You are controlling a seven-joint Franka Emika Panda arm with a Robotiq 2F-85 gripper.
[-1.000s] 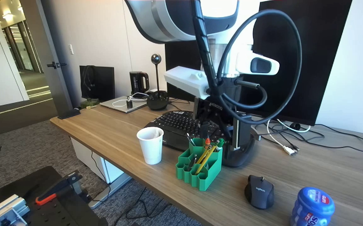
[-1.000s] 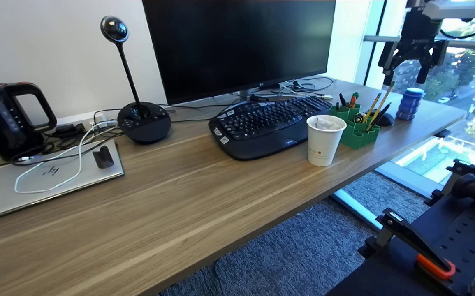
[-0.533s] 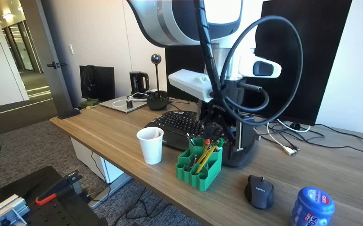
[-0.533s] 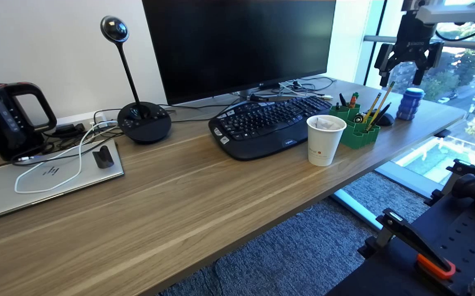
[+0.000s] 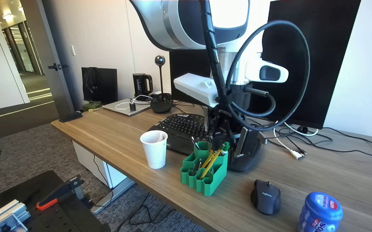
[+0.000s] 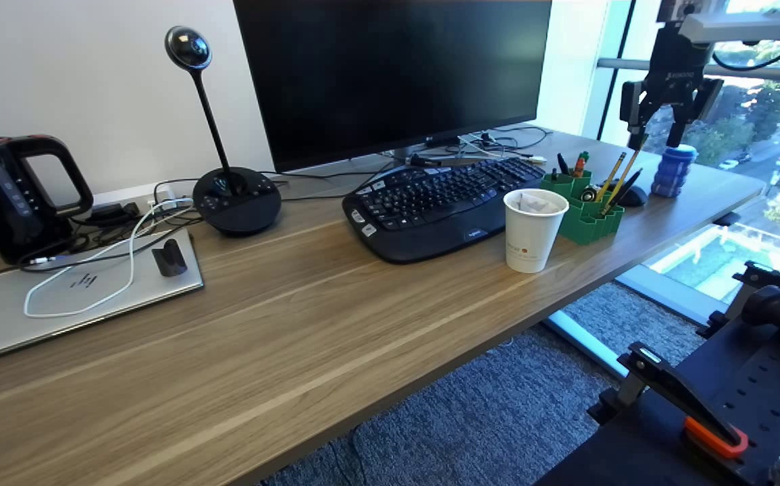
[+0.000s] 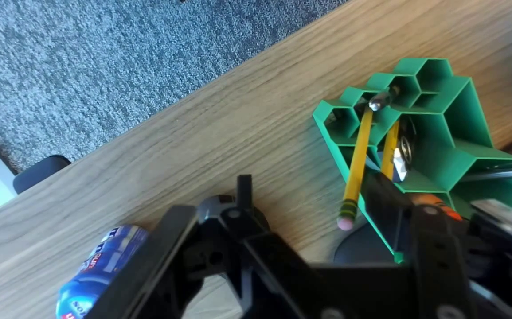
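No grasp seemed to have been made yet: the gripper point(image 6: 656, 139) hung with its fingers parted, holding nothing, near the top of one green holder point(image 5: 219, 175) by the tabletop's point(image 6: 261, 351) front edge. Two yellow pencils point(image 7: 357, 168) leaned in the holder, one with its eraser end close to the fingers, contact unclear, beside pens point(image 6: 562, 164) too crowded to count. Around it were one paper cup point(image 5: 155, 154), one keyboard point(image 6: 444, 209), one mouse point(image 5: 266, 199) and one blue gum jar point(image 5: 321, 212).
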